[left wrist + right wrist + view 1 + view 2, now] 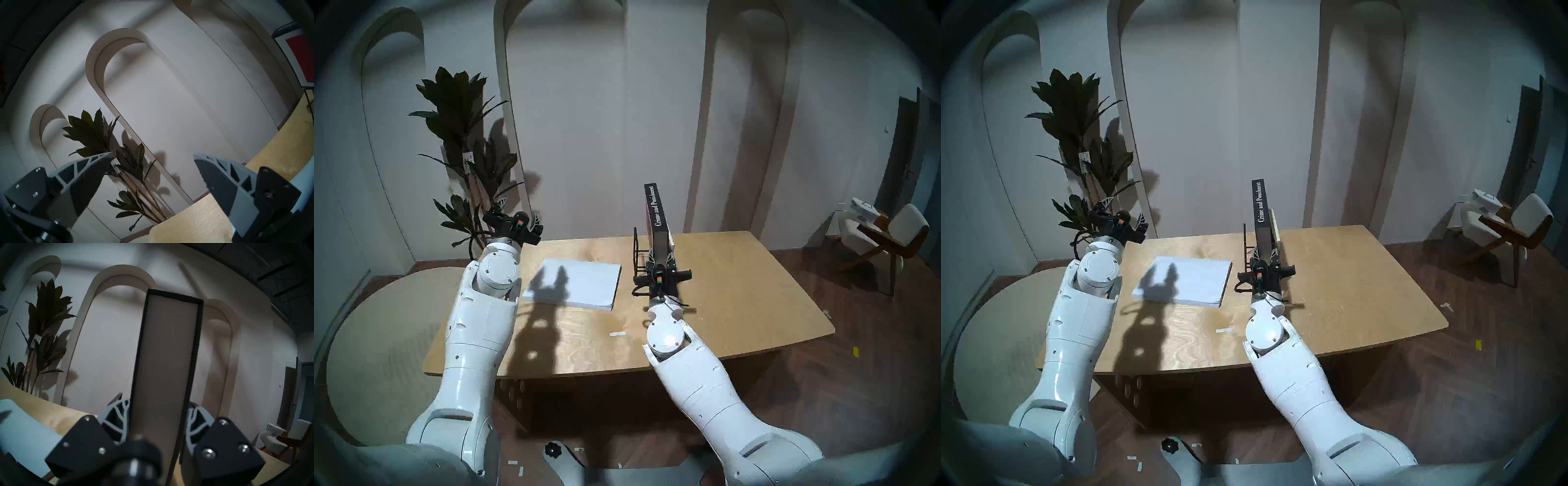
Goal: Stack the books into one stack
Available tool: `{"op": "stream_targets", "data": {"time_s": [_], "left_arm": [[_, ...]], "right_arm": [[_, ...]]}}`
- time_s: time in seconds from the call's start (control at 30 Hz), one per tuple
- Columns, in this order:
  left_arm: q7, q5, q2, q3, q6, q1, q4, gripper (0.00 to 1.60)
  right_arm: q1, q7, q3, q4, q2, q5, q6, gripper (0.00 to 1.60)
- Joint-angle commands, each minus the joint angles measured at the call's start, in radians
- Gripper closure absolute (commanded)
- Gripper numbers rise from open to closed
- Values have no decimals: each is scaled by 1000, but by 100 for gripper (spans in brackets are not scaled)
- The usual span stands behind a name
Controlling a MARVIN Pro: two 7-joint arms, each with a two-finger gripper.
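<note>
Clamping the black book (164, 361), the right hand (158, 414) hides its spine lettering; left hand (153, 157) gapes empty.

I see the wooden table (738, 298) carrying the white softcover (582, 281), which lies flat left of centre. Just to its right stands the black wire rack (638, 253), toward the far edge. A small strip of white tape (617, 334) lies nearer me.

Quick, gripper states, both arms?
Left gripper: open, empty, up by the table's far left corner.
Right gripper: shut on the black "Crime and Punishment" book, held upright.
</note>
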Motion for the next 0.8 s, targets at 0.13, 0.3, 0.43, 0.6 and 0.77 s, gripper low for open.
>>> {"op": "stream_targets", "data": {"time_s": [0.13, 0.3, 0.43, 0.6, 0.77], "left_arm": [[1, -1, -1, 3, -5, -22, -23, 0], [1, -1, -1, 3, -5, -22, -23, 0], [1, -1, -1, 3, -5, -22, -23, 0], [1, -1, -1, 3, -4, -22, -23, 0], [0, -1, -1, 3, -4, -22, -24, 0]], "right_arm": [[-44, -56, -45, -163, 14, -75, -40, 160], [-64, -37, -82, -228, 42, -113, -34, 160], [-78, 4, -121, -273, 83, -165, 15, 160], [-97, 31, -150, -326, 114, -229, 84, 160], [-105, 115, -177, -349, 149, -278, 194, 160]]}}
